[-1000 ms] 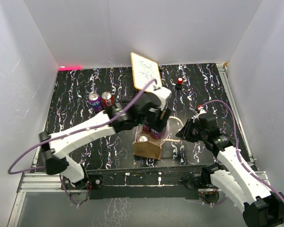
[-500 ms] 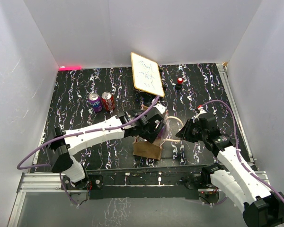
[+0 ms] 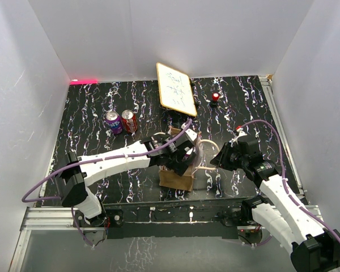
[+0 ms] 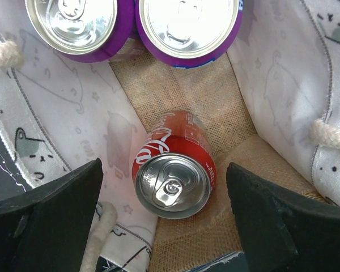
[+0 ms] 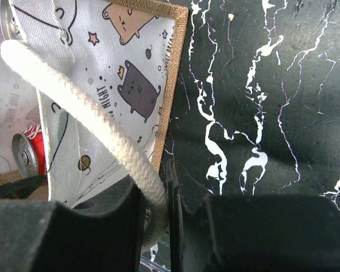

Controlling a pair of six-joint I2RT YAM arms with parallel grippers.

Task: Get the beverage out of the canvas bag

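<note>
A: Top view, what changed?

B: The left arm dropped. A sec ago its wrist was up above the canvas bag (image 3: 175,180); at this moment the left gripper (image 3: 180,157) was down in the bag's mouth. The right arm hadn't budged, w/ the right gripper (image 3: 216,158) at the bag's right side. Two loose cans (image 3: 128,120) stood at back left, well apart from the bag.

A: Left wrist cam?

B: Jaws were spread wide, holding nothing. The red can (image 4: 173,170) stood top-up on the bag's burlap floor, between the fingers (image 4: 51,218) but not touching either one. Two purple cans (image 4: 188,25) sat beyond it, side by side and touching.

A: Right wrist?

B: It was clamped shut on the rope handle (image 5: 85,127), which ran taut down into the fingers. It prob. held that side out so the mouth stayed open. A bit of the red can showed inside.

A: So, for the task?

B: The reach-in looked about done, w/ the beverage still in the bag. I'd guess the next move was to close on the red can, then lift. One risk was the left finger snagging the lining next to it.
</note>
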